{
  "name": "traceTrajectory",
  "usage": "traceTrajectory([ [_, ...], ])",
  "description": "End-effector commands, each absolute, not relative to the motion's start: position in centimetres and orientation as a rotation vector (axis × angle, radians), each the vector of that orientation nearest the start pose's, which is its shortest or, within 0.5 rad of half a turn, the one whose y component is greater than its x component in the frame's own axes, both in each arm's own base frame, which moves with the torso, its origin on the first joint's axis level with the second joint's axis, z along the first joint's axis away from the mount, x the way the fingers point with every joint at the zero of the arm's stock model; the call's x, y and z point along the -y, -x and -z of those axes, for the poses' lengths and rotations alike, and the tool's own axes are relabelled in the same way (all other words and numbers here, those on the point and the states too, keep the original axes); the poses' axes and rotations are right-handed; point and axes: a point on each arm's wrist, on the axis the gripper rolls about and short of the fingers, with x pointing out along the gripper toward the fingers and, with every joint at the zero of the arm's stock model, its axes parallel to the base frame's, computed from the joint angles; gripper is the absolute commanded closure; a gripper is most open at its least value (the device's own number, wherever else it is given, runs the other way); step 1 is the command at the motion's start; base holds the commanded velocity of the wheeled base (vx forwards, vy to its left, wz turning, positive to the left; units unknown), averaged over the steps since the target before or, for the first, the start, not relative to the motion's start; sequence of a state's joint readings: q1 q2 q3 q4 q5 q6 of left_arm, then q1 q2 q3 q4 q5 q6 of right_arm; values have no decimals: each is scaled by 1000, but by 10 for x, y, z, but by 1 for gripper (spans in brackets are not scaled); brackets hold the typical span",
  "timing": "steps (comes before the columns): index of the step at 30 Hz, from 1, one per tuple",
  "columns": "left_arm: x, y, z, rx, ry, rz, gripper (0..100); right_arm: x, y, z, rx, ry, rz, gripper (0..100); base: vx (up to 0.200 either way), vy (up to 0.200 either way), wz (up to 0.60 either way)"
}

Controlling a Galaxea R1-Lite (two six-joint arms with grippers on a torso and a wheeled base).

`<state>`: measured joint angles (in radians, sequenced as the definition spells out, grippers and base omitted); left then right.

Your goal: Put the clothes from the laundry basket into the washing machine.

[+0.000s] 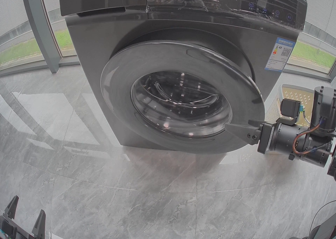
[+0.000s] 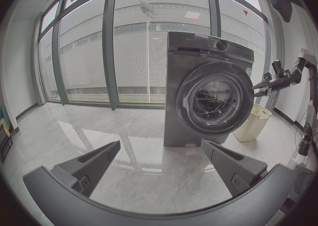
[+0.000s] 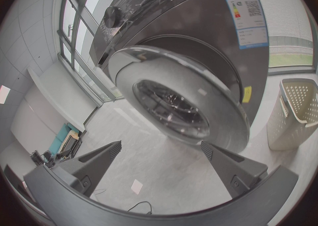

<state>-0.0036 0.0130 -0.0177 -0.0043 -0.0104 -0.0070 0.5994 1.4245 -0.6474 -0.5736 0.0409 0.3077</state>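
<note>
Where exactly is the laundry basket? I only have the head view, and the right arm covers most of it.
Observer: The cream perforated plastic laundry basket stands upright on the grey tiled floor, beside the grey front-loading washing machine, on the robot's right.
Operator: Is the right gripper open?
Observer: Yes, the right gripper is open near the round glass door rim, nothing between its fingers.
Operator: Any clothes in it?
Observer: None show over the basket's rim; its bottom is hidden.
</note>
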Motion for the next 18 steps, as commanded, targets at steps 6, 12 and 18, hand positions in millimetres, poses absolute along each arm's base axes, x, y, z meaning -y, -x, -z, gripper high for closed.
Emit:
traceTrajectory([
  [6, 0, 23, -76, 5, 8, 17, 0, -133, -214, -201, -273, -223, -538, 0, 133, 0, 0],
  [12, 0, 23, -76, 5, 6, 17, 0, -129, -209, -198, -241, -205, -537, 0, 0, 0, 0],
  [18, 0, 23, -76, 5, 6, 17, 0, -132, -181, -174, -316, -134, -616, 0, 0, 0, 0],
])
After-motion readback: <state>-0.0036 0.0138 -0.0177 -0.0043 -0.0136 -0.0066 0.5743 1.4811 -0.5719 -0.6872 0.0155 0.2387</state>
